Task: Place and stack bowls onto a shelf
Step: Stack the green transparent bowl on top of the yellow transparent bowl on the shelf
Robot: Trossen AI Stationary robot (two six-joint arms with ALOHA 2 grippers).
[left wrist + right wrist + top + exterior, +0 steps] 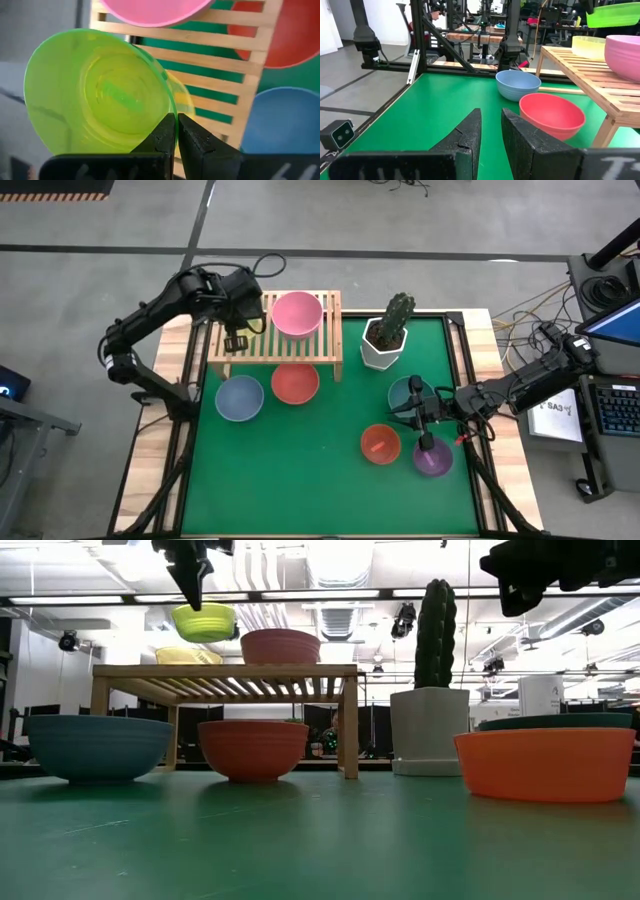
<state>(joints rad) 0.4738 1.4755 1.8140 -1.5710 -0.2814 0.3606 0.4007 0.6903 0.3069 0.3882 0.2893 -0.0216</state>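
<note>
- High view: dark jointed metal of the left arm reaches over the light-wood shelf (277,340), whose top is a row of parallel slats; the left gripper (236,340) hangs above the shelf's left end. A smooth round pink bowl (297,313) sits on the slats. On the green mat (300,480) just in front of the shelf lie the blue-grey bowl (239,397) and coral-red bowl (295,383), side by side. The right gripper (420,412) hovers over the teal bowl (405,393), with the red-orange bowl (380,443) and purple bowl (433,458) near it. A white faceted pot (382,345) holds a ribbed cactus (396,318).
- Low view: the red-orange bowl's smooth wall fills the near right. The lime green bowl (204,622) hangs clear above the shelf, over the yellow bowl (188,655) resting on the slats.
- Left wrist view: two blunt black fingers (161,137) are pressed together on the translucent lime bowl's thin rim; concentric rings mark its base.
- Right wrist view: matte wedge-shaped fingers (465,136) stand slightly apart, holding nothing, above the bare mat.
</note>
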